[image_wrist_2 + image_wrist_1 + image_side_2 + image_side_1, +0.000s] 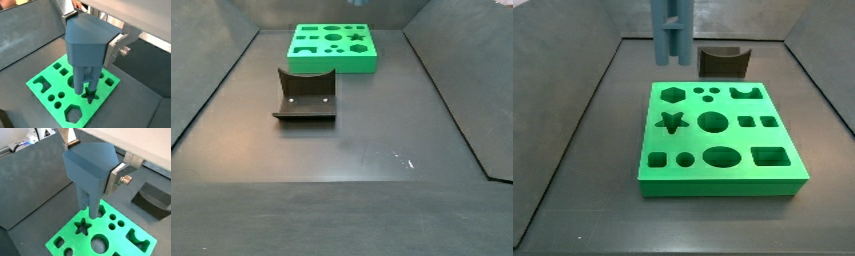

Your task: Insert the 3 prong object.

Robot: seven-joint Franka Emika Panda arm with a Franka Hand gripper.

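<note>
Hand point(100, 50) clamped on 3 prong object point(87, 45), held upright, prongs down, for vertical entry. Object hangs above green board point(720, 170), not yet seated. Board sits toward tabletop point(372, 150) far edge; three-hole cluster point(706, 94) likely target.

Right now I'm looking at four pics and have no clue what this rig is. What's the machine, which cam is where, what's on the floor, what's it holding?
It is a single robot arm with a two-finger gripper. Two cameras ride on its wrist and look down past the gripper; two others are fixed beside the floor.

In both wrist views the gripper holds a blue-grey 3 prong object, its prongs pointing down over the green board. A silver finger presses against its side.

The board is a block with cut-out holes: a star, circles, squares, a hexagon and others. In a side view the object hangs above the board's far edge, not yet in a hole.

The dark L-shaped fixture stands on the floor apart from the board.
</note>
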